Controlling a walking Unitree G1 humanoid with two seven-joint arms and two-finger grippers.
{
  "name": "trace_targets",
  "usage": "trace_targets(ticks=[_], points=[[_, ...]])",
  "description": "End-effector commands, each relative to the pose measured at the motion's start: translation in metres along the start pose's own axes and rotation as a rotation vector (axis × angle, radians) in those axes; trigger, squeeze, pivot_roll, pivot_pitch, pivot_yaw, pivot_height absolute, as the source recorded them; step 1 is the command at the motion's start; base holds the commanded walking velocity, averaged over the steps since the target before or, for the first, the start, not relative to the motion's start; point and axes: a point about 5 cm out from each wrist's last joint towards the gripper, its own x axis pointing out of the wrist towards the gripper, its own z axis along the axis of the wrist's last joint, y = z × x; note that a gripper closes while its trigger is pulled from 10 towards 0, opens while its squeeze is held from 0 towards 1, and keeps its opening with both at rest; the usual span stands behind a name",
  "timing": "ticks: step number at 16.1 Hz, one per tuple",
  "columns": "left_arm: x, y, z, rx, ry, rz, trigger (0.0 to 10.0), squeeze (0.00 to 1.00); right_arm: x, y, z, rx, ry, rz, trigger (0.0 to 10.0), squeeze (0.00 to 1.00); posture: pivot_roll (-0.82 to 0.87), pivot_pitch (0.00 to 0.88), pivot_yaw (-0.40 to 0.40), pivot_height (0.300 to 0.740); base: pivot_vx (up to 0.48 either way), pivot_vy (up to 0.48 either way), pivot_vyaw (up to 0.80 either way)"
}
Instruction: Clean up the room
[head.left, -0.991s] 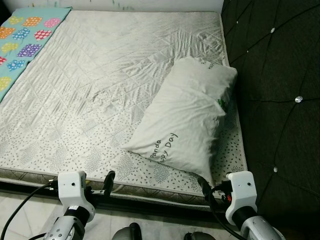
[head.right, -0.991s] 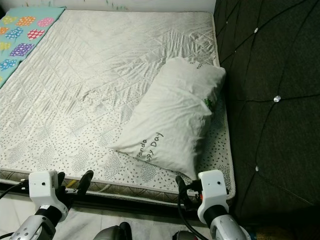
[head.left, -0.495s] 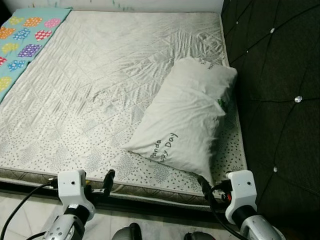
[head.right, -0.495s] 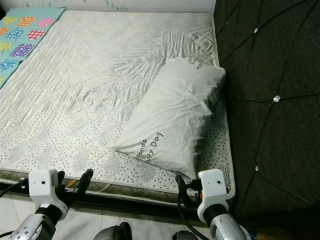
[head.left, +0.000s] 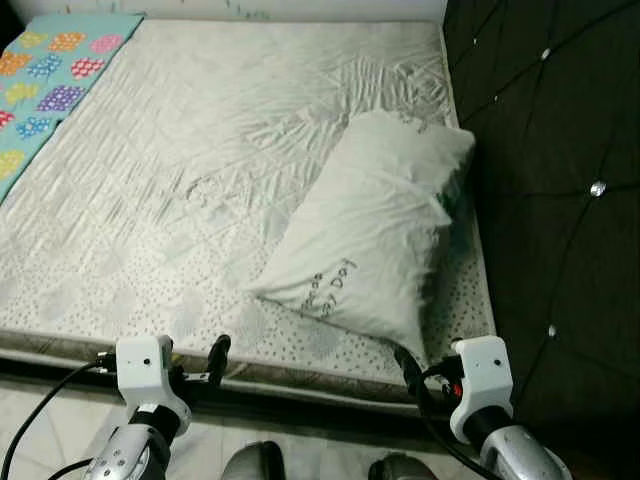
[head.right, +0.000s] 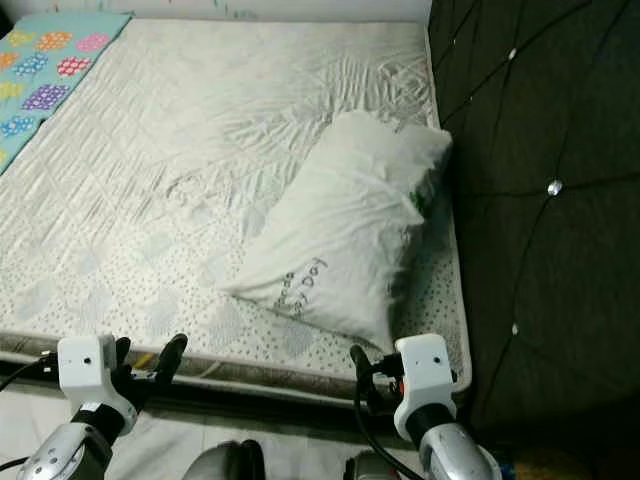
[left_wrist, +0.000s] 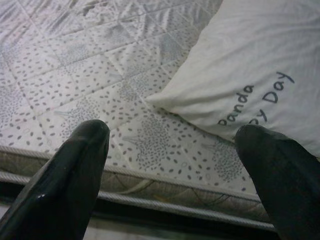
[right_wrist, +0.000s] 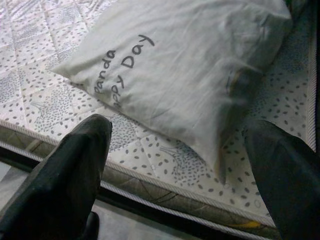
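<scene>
A white pillow printed "Panda Happy Day" lies askew on the quilted mattress, its far end against the dark headboard. Both grippers hover low at the bed's near edge, just short of the mattress. My left gripper is open and points at the mattress's near edge beside the pillow. My right gripper is open too, with the pillow's near corner ahead of its fingers. Neither touches the pillow. In the left eye view the left gripper and right gripper sit near the bottom.
A turquoise blanket with coloured patches covers the bed's far left side. The tufted black headboard runs along the right. The mattress edge and dark bed frame lie right before me, with pale floor below and my feet.
The whole picture has shifted slightly and blurred, so the camera moved. The pillow and both open grippers keep their places relative to the bed.
</scene>
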Motion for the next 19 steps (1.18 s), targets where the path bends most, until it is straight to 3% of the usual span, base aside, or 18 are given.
trace_targets(ticks=[1, 9, 19], points=[[-0.0028, 0.0055, -0.0051, -0.003, 0.027, 0.024, 10.0, 0.0, -0.0019, 0.0022, -0.0035, 0.009, 0.015, 0.008, 10.0, 0.0, -0.09, 0.211, 0.063, 0.645, 0.0, 0.0, 0.0], [-0.0015, 0.0049, -0.0054, -0.005, 0.028, 0.023, 10.0, 0.0, -0.0011, 0.0013, -0.0037, 0.011, 0.014, 0.005, 10.0, 0.0, -0.09, 0.208, 0.062, 0.565, 0.0, 0.0, 0.0], [-0.0017, 0.0031, -0.0047, -0.025, 0.017, -0.002, 10.0, 0.0, -0.0018, 0.0013, -0.0046, 0.02, 0.017, 0.006, 10.0, 0.0, -0.09, 0.206, 0.063, 0.565, 0.0, 0.0, 0.0]])
